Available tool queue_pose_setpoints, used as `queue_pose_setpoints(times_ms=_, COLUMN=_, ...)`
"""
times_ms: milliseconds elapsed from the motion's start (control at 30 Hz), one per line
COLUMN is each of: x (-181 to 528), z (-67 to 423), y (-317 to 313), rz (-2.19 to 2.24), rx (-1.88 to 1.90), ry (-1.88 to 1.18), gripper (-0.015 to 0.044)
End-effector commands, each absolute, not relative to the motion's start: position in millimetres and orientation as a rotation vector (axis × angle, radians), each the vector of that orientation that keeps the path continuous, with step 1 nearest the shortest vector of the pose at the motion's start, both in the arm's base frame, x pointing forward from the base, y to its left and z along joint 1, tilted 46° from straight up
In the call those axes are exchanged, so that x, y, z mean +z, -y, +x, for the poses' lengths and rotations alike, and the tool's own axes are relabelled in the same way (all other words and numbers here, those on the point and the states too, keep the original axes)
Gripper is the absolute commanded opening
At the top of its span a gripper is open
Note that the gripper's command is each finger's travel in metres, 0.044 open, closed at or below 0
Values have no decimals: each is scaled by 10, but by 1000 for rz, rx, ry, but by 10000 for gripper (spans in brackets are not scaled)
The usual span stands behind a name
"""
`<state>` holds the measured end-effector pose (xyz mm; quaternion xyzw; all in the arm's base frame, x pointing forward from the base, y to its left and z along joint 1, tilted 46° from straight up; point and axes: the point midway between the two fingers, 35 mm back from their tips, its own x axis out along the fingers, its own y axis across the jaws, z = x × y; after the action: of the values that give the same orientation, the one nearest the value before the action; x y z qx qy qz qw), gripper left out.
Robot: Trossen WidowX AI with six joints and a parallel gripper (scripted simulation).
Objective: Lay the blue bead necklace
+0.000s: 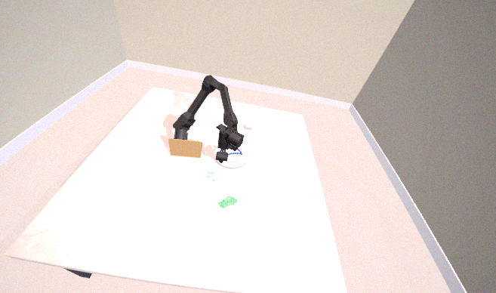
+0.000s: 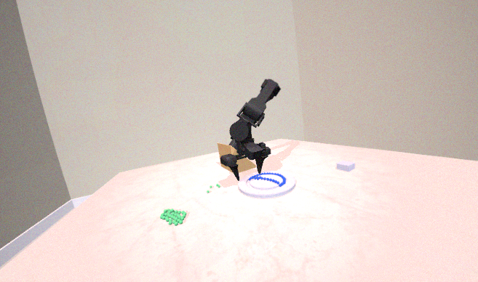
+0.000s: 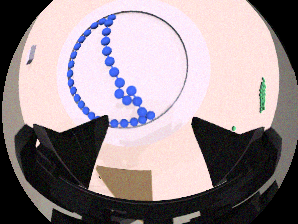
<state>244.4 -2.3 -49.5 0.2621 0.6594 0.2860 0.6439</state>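
The round white bead board (image 1: pixel 233 165) (image 2: pixel 266 192) (image 3: pixel 197 63) lies flat on the table in front of the arm's base. The blue bead necklace (image 1: pixel 235 152) (image 2: pixel 268 176) (image 3: pixel 73 76) lies on it. In the wrist view one strand follows the groove along the left rim and the near edge, and a second strand cuts across the inner disc. My gripper (image 1: pixel 222 156) (image 2: pixel 248 174) (image 3: pixel 150 120) is open and empty. It points down just above the board's near edge, one finger on each side of the necklace's near end, not touching it.
A tan cardboard box (image 1: pixel 185 148) (image 2: pixel 224 152) (image 3: pixel 127 183) stands by the arm's base, close behind the gripper. A heap of green beads (image 1: pixel 227 202) (image 2: pixel 174 216) (image 3: pixel 261 94) and a few loose green beads (image 1: pixel 211 174) (image 2: pixel 213 187) lie apart. A small lilac block (image 1: pixel 247 127) (image 2: pixel 345 166) lies beyond the board.
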Motion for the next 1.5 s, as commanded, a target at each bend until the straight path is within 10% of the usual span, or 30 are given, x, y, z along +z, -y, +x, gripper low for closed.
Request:
queue_pose_setpoints(times_ms=0, x=-492, z=2444, y=29, rz=594, rx=652, ry=-1502, gripper=440)
queue_pose_setpoints(times_ms=433, x=-126, z=3216, y=-30, rz=331, rx=882, ry=-1349, gripper=125)
queue_pose_setpoints(times_ms=1467, x=-145, z=3499, y=-341, rz=220, rx=975, ry=-1275, gripper=120)
